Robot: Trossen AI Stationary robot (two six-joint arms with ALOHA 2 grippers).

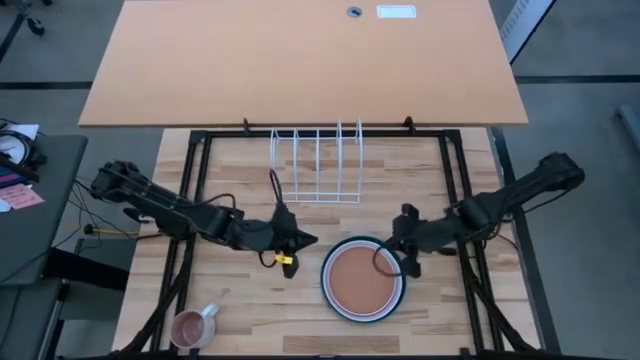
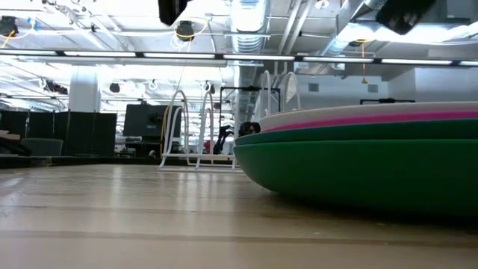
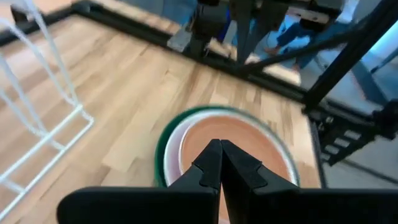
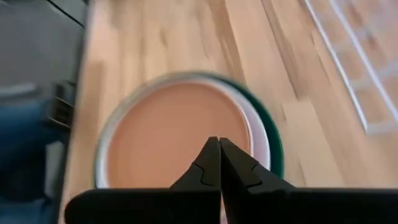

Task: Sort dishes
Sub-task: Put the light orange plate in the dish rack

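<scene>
High view showed my left gripper [image 1: 300, 240] and right gripper [image 1: 405, 255] clenched empty, flanking the plate stack [image 1: 362, 281] (stiff, probably slippery); I'd grip the orange plate [image 1: 360, 279] by its rim.

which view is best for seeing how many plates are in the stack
The low view: it shows the stack side-on, with dark green, magenta and white edges layered. The high view shows mostly the orange-brown top plate with rims around it. Both wrist views show that top plate with white and green rims, partly behind the end effectors.
</scene>
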